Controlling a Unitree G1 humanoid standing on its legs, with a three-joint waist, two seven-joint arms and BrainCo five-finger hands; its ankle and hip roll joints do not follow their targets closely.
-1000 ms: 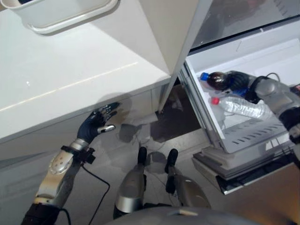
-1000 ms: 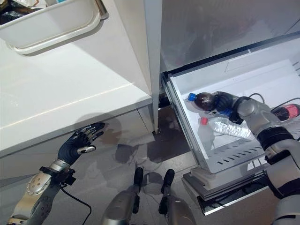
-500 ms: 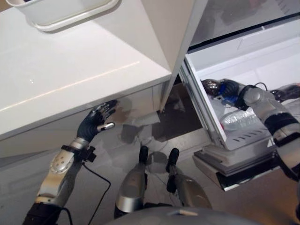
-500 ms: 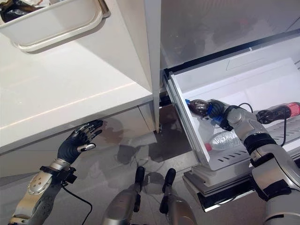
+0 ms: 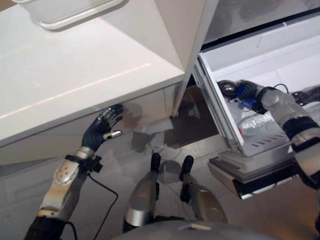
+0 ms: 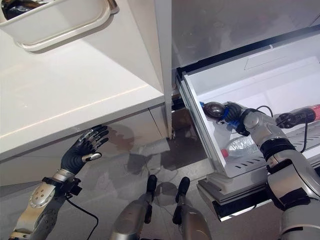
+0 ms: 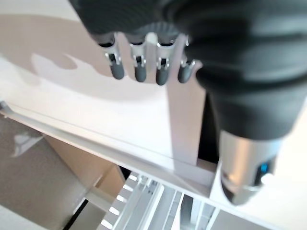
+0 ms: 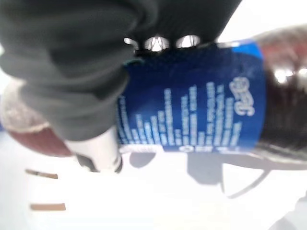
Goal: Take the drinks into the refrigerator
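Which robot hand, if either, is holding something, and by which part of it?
The right robot hand grips a dark cola bottle round its blue-labelled middle, inside the open fridge drawer. The left robot hand holds nothing.

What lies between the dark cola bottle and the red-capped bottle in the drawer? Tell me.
Only bare white drawer floor lies between the dark cola bottle and the red-capped bottle; shown in the right eye view.

Right robot hand (image 6: 234, 116) lowered cola bottle (image 6: 216, 109) next to drawer (image 6: 260, 60) front wall.
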